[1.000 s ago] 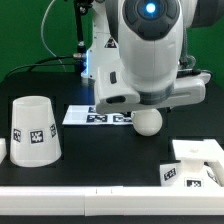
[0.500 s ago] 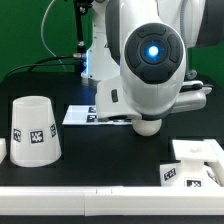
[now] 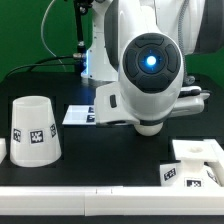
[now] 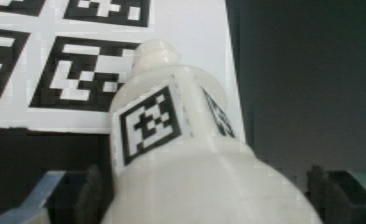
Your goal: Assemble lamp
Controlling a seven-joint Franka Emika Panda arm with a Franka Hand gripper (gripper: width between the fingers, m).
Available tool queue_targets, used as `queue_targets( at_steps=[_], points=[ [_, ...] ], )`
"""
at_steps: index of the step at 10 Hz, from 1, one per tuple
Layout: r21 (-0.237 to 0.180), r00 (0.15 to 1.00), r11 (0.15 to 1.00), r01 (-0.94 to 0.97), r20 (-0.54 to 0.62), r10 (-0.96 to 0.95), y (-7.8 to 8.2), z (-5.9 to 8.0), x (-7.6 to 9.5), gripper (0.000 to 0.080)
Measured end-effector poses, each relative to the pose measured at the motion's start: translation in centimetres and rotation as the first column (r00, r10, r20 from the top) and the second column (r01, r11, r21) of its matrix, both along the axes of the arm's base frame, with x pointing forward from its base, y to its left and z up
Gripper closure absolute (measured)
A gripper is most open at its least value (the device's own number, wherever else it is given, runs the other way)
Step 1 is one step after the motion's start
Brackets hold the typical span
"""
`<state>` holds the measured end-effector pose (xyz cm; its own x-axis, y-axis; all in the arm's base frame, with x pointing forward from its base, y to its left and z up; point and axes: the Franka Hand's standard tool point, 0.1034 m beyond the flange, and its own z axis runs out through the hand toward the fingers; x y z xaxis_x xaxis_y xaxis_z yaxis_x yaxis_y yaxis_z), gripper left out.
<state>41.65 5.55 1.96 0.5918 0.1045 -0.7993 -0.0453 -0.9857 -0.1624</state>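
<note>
The round white bulb (image 4: 183, 165) sits between my gripper's (image 4: 194, 202) two dark fingers (image 4: 63, 196), which are still closing on both its sides. Its tagged stem points away over the marker board (image 4: 91, 60). In the exterior view only the bulb's rounded underside (image 3: 148, 127) shows below the big arm body, resting on the table. The cone shade (image 3: 33, 129) stands upright at the exterior view's left. The square stepped base (image 3: 196, 160) lies at the exterior view's right front.
The marker board (image 3: 80, 114) lies on the black table behind the bulb. The arm's large white body (image 3: 150, 60) fills the middle of the exterior view. A white table edge (image 3: 110, 205) runs along the front.
The arm's body has turned and swung toward the camera, hiding more of the bulb. The bulb has not moved. Shade and base have not moved.
</note>
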Motion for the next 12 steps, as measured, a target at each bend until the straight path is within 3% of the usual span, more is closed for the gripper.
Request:
queue_targets(
  at_steps=[6,7,10,11,12],
  points=[
    [0.001,1.000,1.000,-0.001,0.001,0.001,0.1,0.1,0.0,0.0235],
    [0.003,1.000,1.000,-0.005,0.013,0.005,0.4,0.7,0.4,0.0235],
    [0.013,0.994,1.000,-0.016,0.108,0.014,1.8,6.5,2.3,0.0233],
    [0.011,0.979,1.000,-0.024,0.203,0.021,2.5,8.5,3.5,0.0233],
    [0.010,0.965,1.000,-0.029,0.260,0.026,2.9,9.3,3.6,0.0233]
  ],
)
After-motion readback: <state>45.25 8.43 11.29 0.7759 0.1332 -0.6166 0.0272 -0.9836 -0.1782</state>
